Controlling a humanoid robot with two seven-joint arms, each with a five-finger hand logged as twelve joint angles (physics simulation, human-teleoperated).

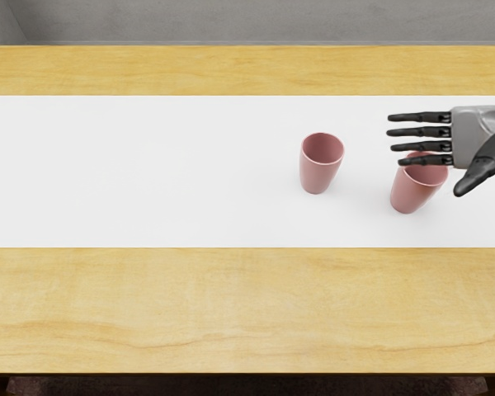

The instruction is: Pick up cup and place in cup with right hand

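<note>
Two pink cups stand upright with their mouths up. One cup (318, 172) is right of the picture's middle, and the other cup (412, 194) stands further right and slightly nearer. My right hand (429, 157) comes in from the right edge with its fingers extended and the thumb apart, holding nothing. Its lowest finger overlaps the far rim of the right cup in the picture; whether they touch I cannot tell.
A white strip (148, 173) runs across the wooden table (231, 305) from left to right, under both cups. The table's front edge shows near the bottom, and a grey surface (247, 21) lies beyond its far edge.
</note>
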